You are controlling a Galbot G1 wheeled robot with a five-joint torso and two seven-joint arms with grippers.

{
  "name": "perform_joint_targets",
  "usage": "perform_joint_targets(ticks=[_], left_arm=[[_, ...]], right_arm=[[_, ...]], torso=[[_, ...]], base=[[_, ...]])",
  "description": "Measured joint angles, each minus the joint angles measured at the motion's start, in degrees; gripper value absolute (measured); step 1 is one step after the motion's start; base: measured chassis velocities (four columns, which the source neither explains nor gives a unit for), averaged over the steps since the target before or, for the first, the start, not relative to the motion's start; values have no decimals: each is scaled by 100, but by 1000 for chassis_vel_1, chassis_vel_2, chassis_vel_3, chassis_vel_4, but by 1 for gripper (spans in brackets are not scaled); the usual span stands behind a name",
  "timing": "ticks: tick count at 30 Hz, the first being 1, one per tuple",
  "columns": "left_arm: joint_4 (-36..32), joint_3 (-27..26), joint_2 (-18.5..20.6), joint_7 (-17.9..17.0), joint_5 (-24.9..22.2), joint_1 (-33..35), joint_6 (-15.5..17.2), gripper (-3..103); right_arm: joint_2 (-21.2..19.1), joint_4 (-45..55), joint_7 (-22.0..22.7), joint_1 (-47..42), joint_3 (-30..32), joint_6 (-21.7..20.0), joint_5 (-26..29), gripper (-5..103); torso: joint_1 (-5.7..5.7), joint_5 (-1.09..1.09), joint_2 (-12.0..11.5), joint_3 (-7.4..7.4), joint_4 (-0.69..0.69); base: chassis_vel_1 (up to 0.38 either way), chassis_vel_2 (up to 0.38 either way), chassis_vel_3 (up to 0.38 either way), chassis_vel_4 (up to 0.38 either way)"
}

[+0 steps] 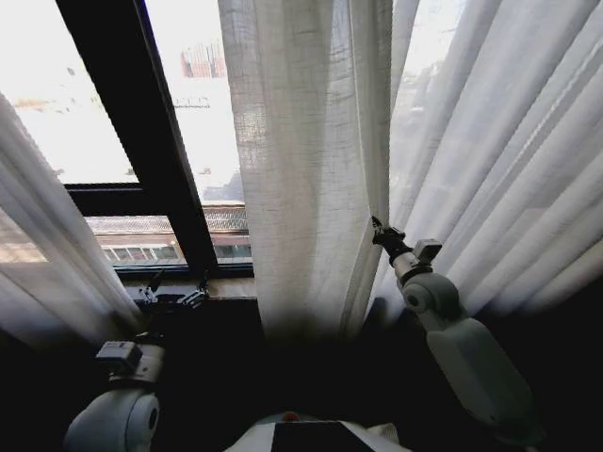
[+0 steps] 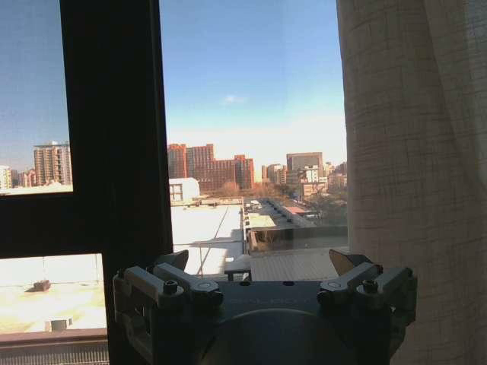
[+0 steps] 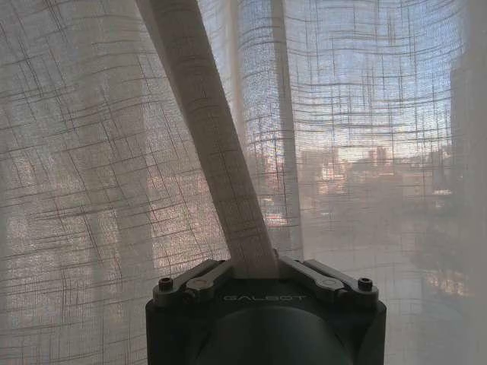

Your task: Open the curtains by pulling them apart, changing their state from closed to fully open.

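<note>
Right gripper (image 1: 379,229) jaws clamp the curtains' (image 1: 311,160) edge; left gripper (image 2: 259,266) jaws apart by bare window (image 2: 251,114).

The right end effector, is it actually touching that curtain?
Touching: in the right wrist view the right end effector is shut on a folded edge of the curtain.

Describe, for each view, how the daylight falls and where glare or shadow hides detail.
Head view: window glare blows out; room below in deep shadow. Left wrist view: clear blue sky, left gripper silhouetted. Right wrist view: soft backlight through the curtains; right gripper dark.
</note>
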Motion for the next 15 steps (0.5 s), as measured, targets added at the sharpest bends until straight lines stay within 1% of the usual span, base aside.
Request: perform_joint_targets(ticks=[4, 8, 15], left_arm=[[0, 2, -11, 0, 0, 1, 2, 100], [0, 2, -19, 2, 0, 2, 3, 100], [0, 12, -31, 9, 1, -12, 4, 100]], right_arm=[[-23, 22, 5, -19, 64, 0, 0, 0], [-53, 29, 7, -24, 109, 0, 1, 0], [-93, 42, 7, -50, 155, -1, 3, 0]], torso=[[0, 3, 0, 0, -1], [0, 1, 0, 0, -2], [0, 2, 0, 0, 0]], base=[[-354, -342, 346, 350], [-365, -361, 347, 355], [-352, -351, 367, 354]])
